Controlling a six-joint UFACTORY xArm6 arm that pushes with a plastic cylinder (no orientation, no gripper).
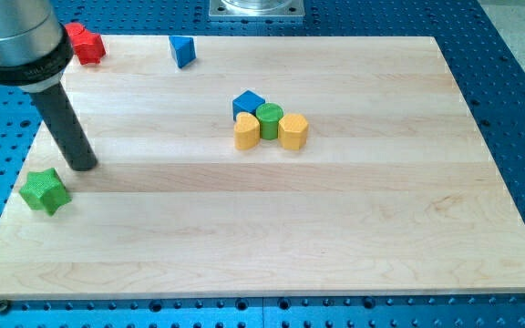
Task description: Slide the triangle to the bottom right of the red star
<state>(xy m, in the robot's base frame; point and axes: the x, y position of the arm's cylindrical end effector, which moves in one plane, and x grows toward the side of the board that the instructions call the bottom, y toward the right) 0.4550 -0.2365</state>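
Look first at my tip (84, 166): you have no claw to read as apart or together, only a straight dark rod that ends on the pale wooden board (335, 228) near the view's left edge, just above and to the right of the green star-shaped block (44, 190), close to it but apart.

You find the task's blue triangle block (182, 50) near the view's top, left of centre, standing alone. Well to its left sits the red star block (86, 43), at the board's top-left corner and partly cut off by the grey arm housing (15, 41), so you cannot see its whole outline.

Near the middle you see 4 blocks packed together: a blue block (247, 103) of unclear shape at the back, a green cylinder (269, 120) in front of it, and 2 yellow blocks, 1 on its left (247, 132) and 1 on its right (293, 131).

Around the board you see a blue perforated metal table (509, 55), and a grey metal plate (256, 8) is cropped at the view's top.
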